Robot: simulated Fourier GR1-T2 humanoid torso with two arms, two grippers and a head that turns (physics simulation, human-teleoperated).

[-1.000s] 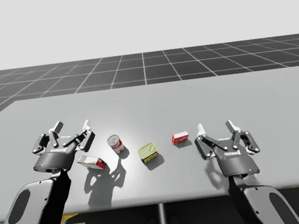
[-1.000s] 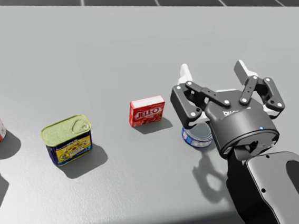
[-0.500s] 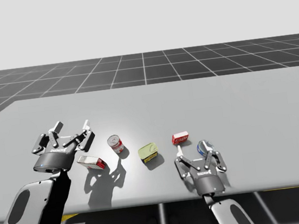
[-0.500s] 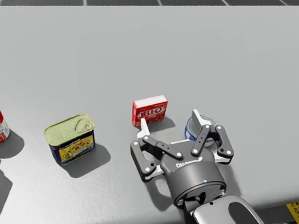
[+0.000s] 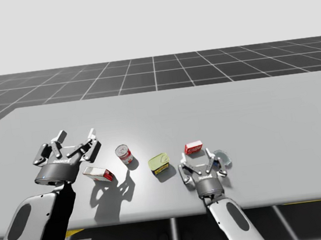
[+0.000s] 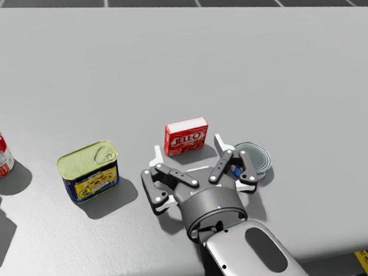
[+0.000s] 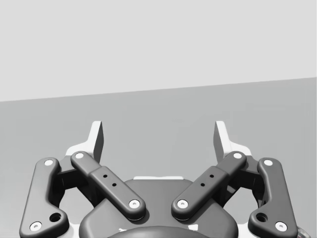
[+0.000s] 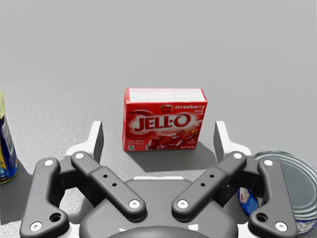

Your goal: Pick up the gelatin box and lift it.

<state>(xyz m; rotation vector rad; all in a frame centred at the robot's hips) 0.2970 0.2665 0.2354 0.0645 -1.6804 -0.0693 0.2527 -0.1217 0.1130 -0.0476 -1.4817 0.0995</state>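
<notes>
The gelatin box is small and red and stands on the grey table. It also shows in the head view. My right gripper is open, low over the table on the near side of the box. In the right wrist view the gelatin box is straight ahead of the right gripper, just beyond its spread fingertips and untouched. My left gripper hangs open at the table's left; the left gripper has nothing between its fingers.
A flat blue round can lies close beside my right gripper's outer finger. A yellow-lidded blue tin and a red-and-white can stand left of the box. A white-and-red box lies under my left gripper.
My right arm has swung left, from beyond the blue can to just in front of the gelatin box, gripper still open. The left arm has stayed put.
</notes>
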